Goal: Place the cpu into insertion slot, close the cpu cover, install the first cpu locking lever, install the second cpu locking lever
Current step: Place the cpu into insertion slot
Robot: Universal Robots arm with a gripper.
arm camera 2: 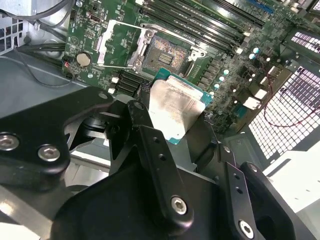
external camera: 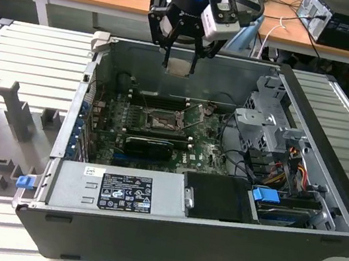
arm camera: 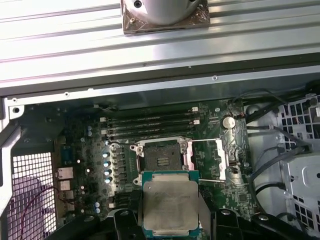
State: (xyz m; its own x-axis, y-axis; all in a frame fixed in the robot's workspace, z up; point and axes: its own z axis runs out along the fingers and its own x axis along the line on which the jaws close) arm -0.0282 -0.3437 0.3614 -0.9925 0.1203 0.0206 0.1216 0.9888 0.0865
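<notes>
The gripper (arm camera 2: 175, 122) pinches one cpu (arm camera: 169, 205) above one open insertion slot (arm camera: 161, 160) inside one computer case (external camera: 162, 242).

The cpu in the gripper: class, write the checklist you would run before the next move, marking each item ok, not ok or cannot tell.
1. The gripper shut on the cpu: ok.
2. The cpu cover swung open: ok.
3. The insertion slot bare: ok.
4. The cpu squared over the slot: cannot tell.
5. The cpu seated: not ok, held in the air.
</notes>
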